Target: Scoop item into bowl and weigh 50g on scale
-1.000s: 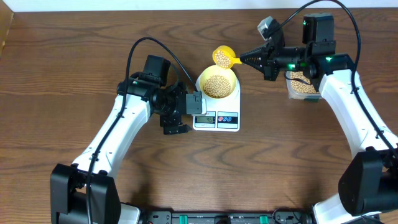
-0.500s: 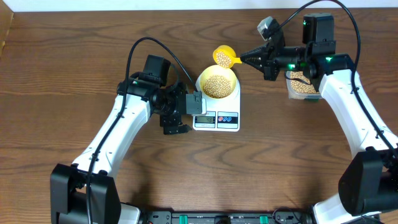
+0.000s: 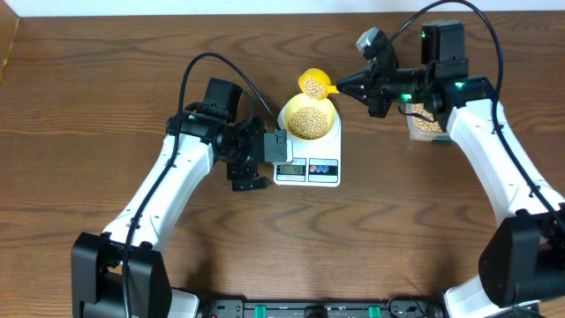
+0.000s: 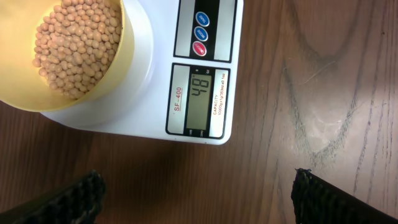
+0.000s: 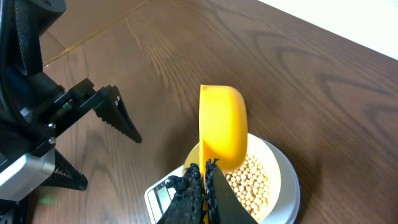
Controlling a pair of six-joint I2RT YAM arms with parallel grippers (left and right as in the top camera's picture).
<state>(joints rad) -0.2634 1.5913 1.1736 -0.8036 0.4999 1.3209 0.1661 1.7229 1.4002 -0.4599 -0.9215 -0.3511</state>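
The pale-yellow bowl (image 3: 308, 117) sits on the white scale (image 3: 308, 170), holding many tan beans (image 4: 77, 38). The scale's display (image 4: 199, 98) reads 48. My right gripper (image 3: 346, 87) is shut on the handle of the bright yellow scoop (image 3: 313, 85), which holds many beans and is tilted on edge over the bowl's far rim; the right wrist view shows its back (image 5: 222, 127) above the bowl (image 5: 273, 184). My left gripper (image 3: 265, 165) is open and empty, low beside the scale's left edge, its fingertips (image 4: 199, 196) wide apart over bare wood.
A clear plastic tub (image 3: 427, 123) with more beans stands at the right, under the right arm. Bare wooden tabletop (image 3: 106, 106) surrounds the scale.
The right gripper has shifted slightly left and rotated the scoop more steeply over the bowl. The left arm has not moved.
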